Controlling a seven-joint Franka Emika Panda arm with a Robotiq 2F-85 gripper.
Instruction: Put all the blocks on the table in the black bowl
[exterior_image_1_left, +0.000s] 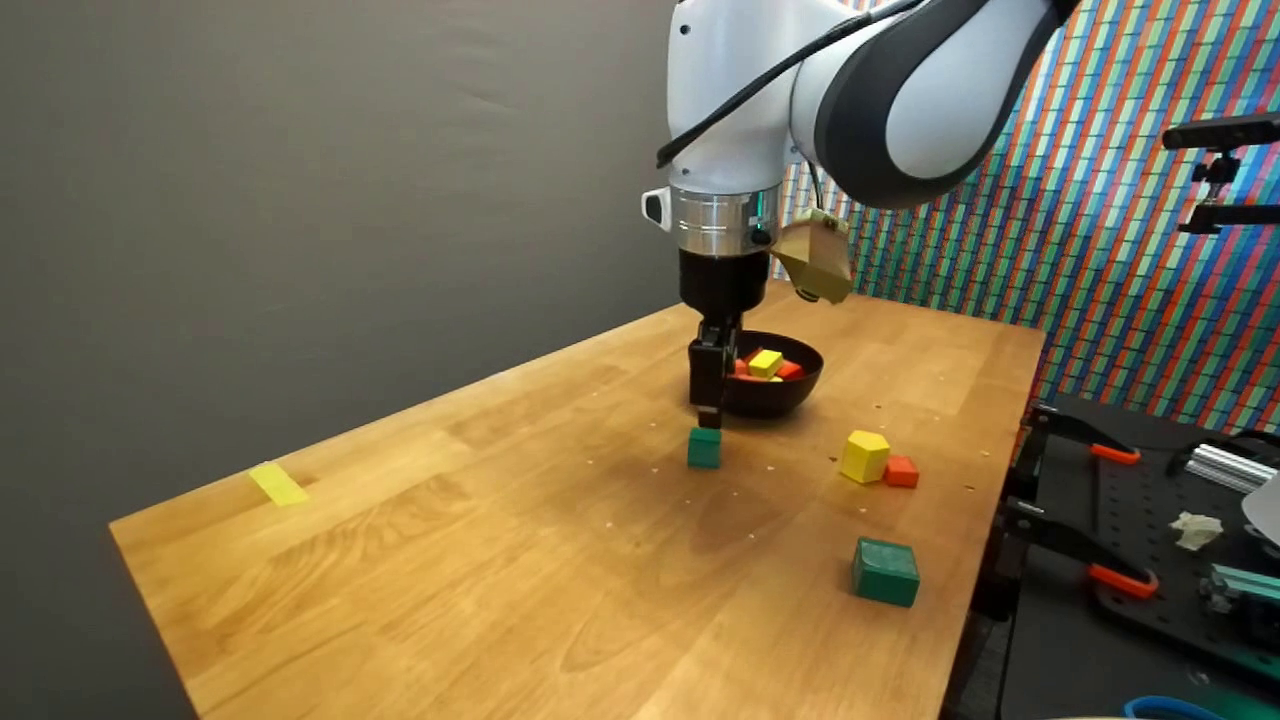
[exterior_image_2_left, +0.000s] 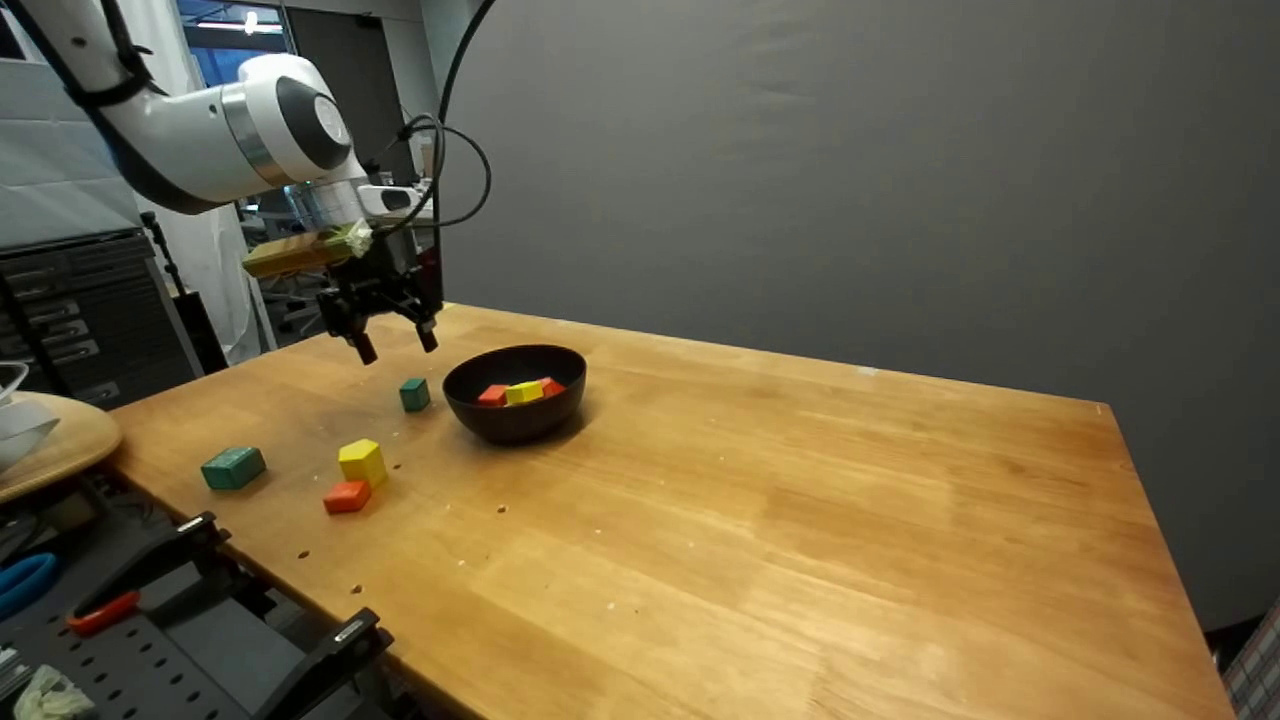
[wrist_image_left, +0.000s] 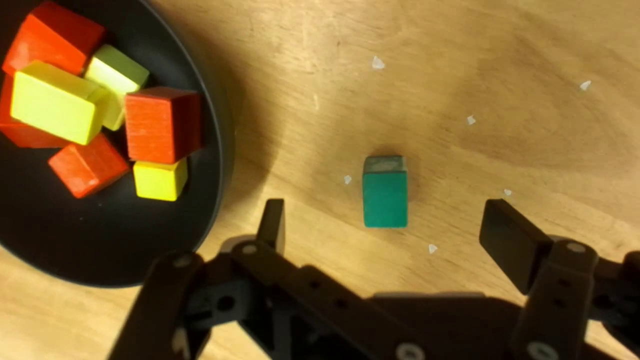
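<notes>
My gripper (wrist_image_left: 384, 232) is open and empty above a small green block (wrist_image_left: 385, 197), which lies between and ahead of its fingers in the wrist view. The gripper also shows in an exterior view (exterior_image_2_left: 397, 346), a little above that block. The black bowl (exterior_image_2_left: 520, 425) stands beside the small green block and holds several red-orange and yellow blocks (wrist_image_left: 60, 102). On the wooden table (exterior_image_1_left: 480, 590) a yellow block (exterior_image_1_left: 865, 456) and a red-orange block (exterior_image_1_left: 901, 471) sit close together. A larger green block (exterior_image_1_left: 886, 572) lies nearer the table's edge; it also shows in an exterior view (exterior_image_2_left: 233, 467).
A strip of yellow tape (exterior_image_1_left: 279, 483) is on the table. A dark wall (exterior_image_1_left: 350, 220) runs along one long side. Black clamps with orange ends (exterior_image_1_left: 1085, 555) and a dark perforated plate (exterior_image_1_left: 1140, 500) are beside the opposite edge. Small white flecks dot the tabletop.
</notes>
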